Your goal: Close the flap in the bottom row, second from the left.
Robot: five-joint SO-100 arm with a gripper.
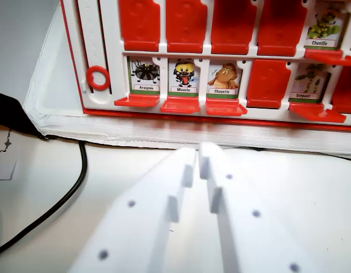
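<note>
A white, toothed plastic tool [197, 152] is seen low in the wrist view, its two fingers drawn almost together with only a thin slit left between them and nothing held. Ahead of the tips, across a strip of bare white desk [289, 176], a red-and-white plastic game board [107, 51] is stood on a white foam base [67, 116].

In the board's lower row, three red plastic flaps are seen lying open at the foot of their picture cards. The target, the open red flap under the "Mouche" card [180, 104], is found just ahead of the tool tips and slightly toward the wrist view's left. It is flanked closely by the open red flap under the "Araignée" card [137, 101] and the open red flap under the "Chouette" card [226, 107].

Several faults may be expected from here. Because the flaps sit almost edge to edge, a neighbour could be lifted instead, or together with the target, if the tips are brought in slightly off-centre. The foam base's raised lip could be struck if the approach is kept too low. The whole board could be pushed back rather than the flap swung up, should the push be made too hard. A black cable [62, 196] lies on the desk at the wrist view's left, clear of the straight path.
</note>
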